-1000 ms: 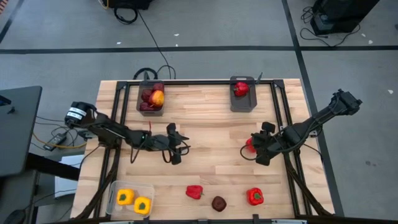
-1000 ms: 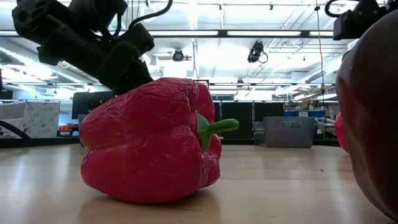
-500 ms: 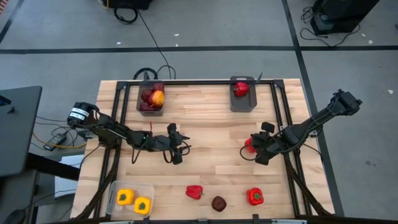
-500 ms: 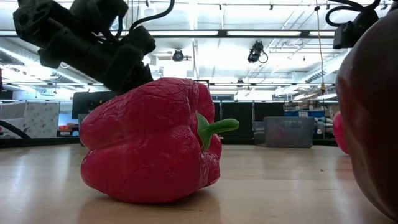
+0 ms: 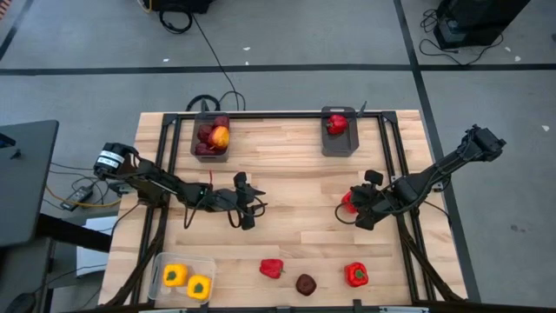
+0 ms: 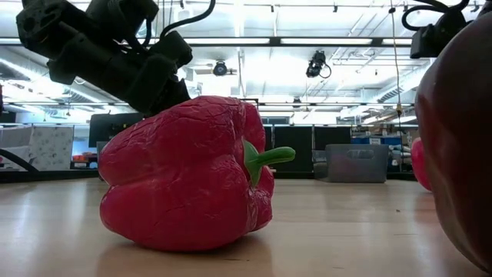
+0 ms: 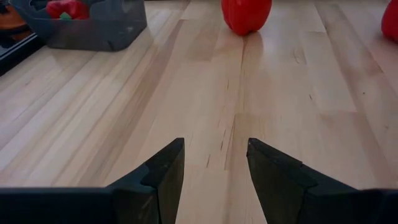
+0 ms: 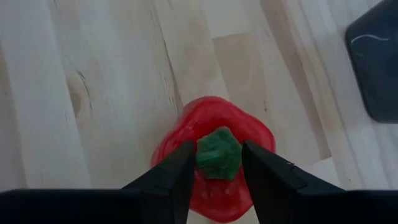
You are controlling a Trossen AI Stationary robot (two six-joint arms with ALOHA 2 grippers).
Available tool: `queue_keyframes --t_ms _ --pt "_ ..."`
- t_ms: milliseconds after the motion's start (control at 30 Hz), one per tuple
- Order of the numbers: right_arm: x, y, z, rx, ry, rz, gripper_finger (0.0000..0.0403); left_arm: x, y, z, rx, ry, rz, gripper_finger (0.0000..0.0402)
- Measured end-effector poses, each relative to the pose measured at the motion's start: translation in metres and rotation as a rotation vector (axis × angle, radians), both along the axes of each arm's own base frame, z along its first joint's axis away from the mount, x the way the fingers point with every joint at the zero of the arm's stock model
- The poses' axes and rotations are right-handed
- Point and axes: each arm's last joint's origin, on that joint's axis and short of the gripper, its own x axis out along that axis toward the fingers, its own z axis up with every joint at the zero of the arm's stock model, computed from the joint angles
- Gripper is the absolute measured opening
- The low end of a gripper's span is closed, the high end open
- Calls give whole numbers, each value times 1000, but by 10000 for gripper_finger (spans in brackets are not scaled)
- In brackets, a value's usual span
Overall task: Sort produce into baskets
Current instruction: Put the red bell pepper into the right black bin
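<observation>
My right gripper [image 5: 354, 209] is at the table's right middle, closing on a red bell pepper [image 8: 214, 162]; the pepper also shows in the high view [image 5: 347, 202]. My left gripper [image 5: 248, 205] is open and empty over bare wood left of centre [image 7: 214, 162]. The far-left dark grey basket [image 5: 211, 139] holds maroon apples and an orange-red one. The far-right dark grey basket [image 5: 338, 132] holds a red pepper. The clear bin [image 5: 183, 276] at the near left holds two yellow peppers. A red pepper [image 5: 272, 268], a maroon apple [image 5: 306, 284] and another red pepper [image 5: 356, 275] rest on the table near its front edge. My right gripper is closing on the red pepper's top at its green stem [image 8: 217, 154], one finger [image 8: 171, 177] on each side. The fingers come from above, pointing down. The pepper stands upright, stem up. Whether its base is clear of the table, I cannot tell.
Black frame rails run along the table's left and right sides [image 5: 395, 165]. Bare wood lies between the two grippers [image 5: 300, 191]. In the low view the loose red pepper [image 6: 184, 173] and the maroon apple [image 6: 461, 154] fill the foreground.
My right gripper has shifted slightly toward the table's left and far side, keeping the red pepper between its fingers. My left gripper has kept nearly still.
</observation>
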Motion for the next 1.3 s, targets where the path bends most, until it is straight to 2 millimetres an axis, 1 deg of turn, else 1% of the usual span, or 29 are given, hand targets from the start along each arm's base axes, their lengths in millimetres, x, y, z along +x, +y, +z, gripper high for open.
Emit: queue_keyframes --t_ms 67,167,333,400,433,633,733,867,967,1100,1200,1300 --pt "0 0 0 1 0 -2 139 0 0 0 0 0 0 182" --pt "0 0 0 1 0 -2 115 0 0 0 0 0 0 182" --pt "0 -1 0 -11 -4 -5 53 0 0 0 0 0 0 182" --pt "-1 0 0 10 10 0 26 0 0 0 0 0 0 182" --pt "-1 0 -1 8 16 5 19 0 0 0 0 0 0 182" --pt "-1 -1 0 -17 2 -3 19 0 0 0 0 -1 0 182" --pt "0 -5 1 -91 -17 -25 19 0 0 0 0 -3 0 182" --pt "6 -21 9 -294 -83 -114 19 1 0 1 -3 -15 0 182" --pt "12 -40 16 -473 -127 -223 19 1 0 3 -6 -34 0 182" --pt "18 -68 26 -661 -124 -370 19 2 0 4 -9 -48 0 182" --pt "23 -91 31 -745 -81 -446 19 2 0 4 -6 -46 -1 182" --pt "28 -117 34 -729 -12 -454 19 2 0 4 -4 -47 1 182"
